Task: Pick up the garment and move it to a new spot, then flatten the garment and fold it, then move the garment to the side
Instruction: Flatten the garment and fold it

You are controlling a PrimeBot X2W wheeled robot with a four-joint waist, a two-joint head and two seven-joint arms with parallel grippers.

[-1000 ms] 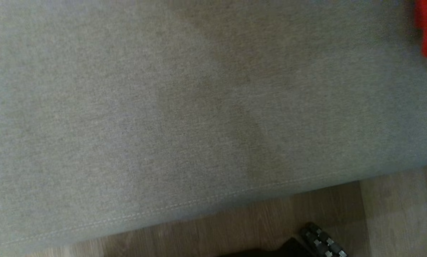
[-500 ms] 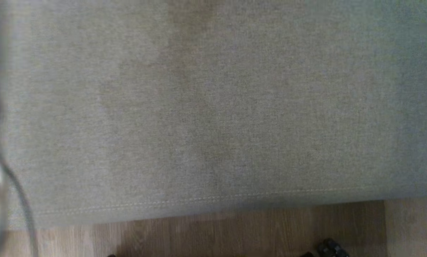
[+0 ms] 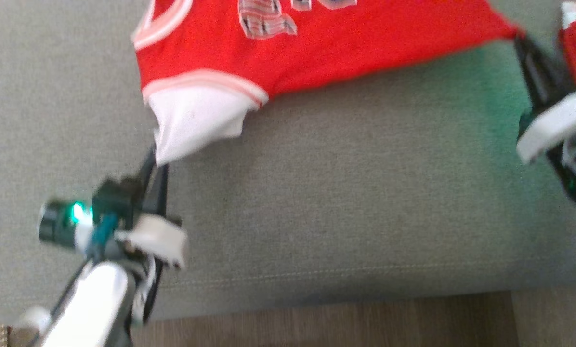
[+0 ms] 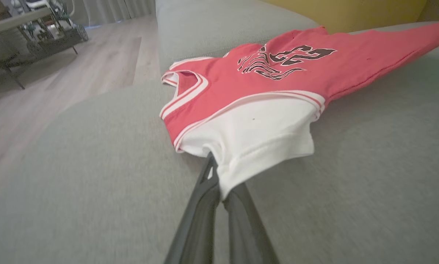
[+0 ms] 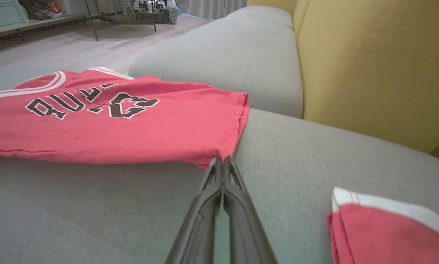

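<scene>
**A:** Where is the shirt [image 3: 317, 43]?

**B:** On the grey sofa seat [image 3: 341, 202], drawn out between the two grippers. It is red with white trim, and the side with dark letters and numbers faces up.

**A:** What about the left gripper [image 4: 219, 181]?

**B:** Its two dark fingers are pressed together on the white end of the shirt. The cloth comes out from between the tips and spreads away ahead of them, and off to their right in the left wrist view.

**A:** And the right gripper [image 5: 221, 163]?

**B:** Clamped as well, on a red corner of the hem. From its tips the shirt runs off to the left in the right wrist view, with the near edge pulled taut.

**A:** Is the shirt off the seat?

**B:** The pinched corners look a little raised, with shadow under the near edge. The middle seems to rest on the seat, but I cannot tell for sure.

**A:** Anything else near the right gripper?

**B:** A second red cloth [image 5: 388, 231] with a white band lies on the seat just right of its fingers, apart from the shirt. A yellow back cushion [image 5: 370, 66] stands ahead and to the right — and in the head view the wooden floor [image 3: 365, 323] lies behind both grippers, past the seat's stitched edge.
</scene>
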